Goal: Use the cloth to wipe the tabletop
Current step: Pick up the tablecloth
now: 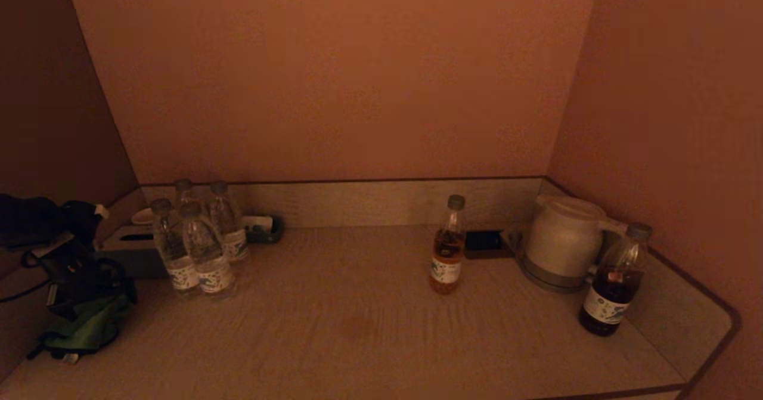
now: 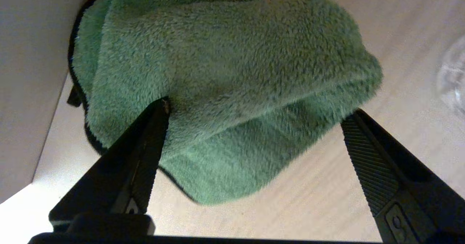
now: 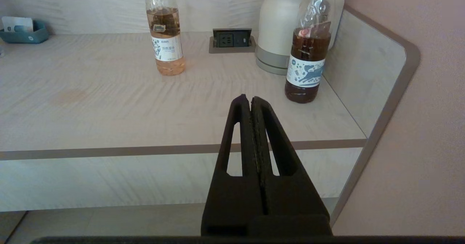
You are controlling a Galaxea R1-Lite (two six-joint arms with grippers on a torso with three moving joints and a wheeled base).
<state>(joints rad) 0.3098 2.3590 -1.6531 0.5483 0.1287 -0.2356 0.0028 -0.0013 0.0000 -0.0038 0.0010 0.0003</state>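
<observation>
A green fluffy cloth (image 1: 89, 328) lies bunched at the tabletop's (image 1: 369, 352) front left corner, against the left wall. My left gripper (image 1: 80, 295) hangs right over it. In the left wrist view the cloth (image 2: 225, 76) fills the middle, and the left gripper (image 2: 256, 113) is open wide astride it, one fingertip (image 2: 161, 109) touching the pile and the other at the cloth's edge. A faint brownish mark (image 1: 356, 326) shows on the tabletop's middle. My right gripper (image 3: 250, 99) is shut and empty, held off the table's front edge, out of the head view.
Several water bottles (image 1: 197, 251) and a tissue box (image 1: 128, 248) stand at the back left, just beyond the cloth. A tea bottle (image 1: 448, 251), a socket (image 1: 483, 240), a white kettle (image 1: 563, 242) and a dark bottle (image 1: 614, 287) stand at the right. Walls close three sides.
</observation>
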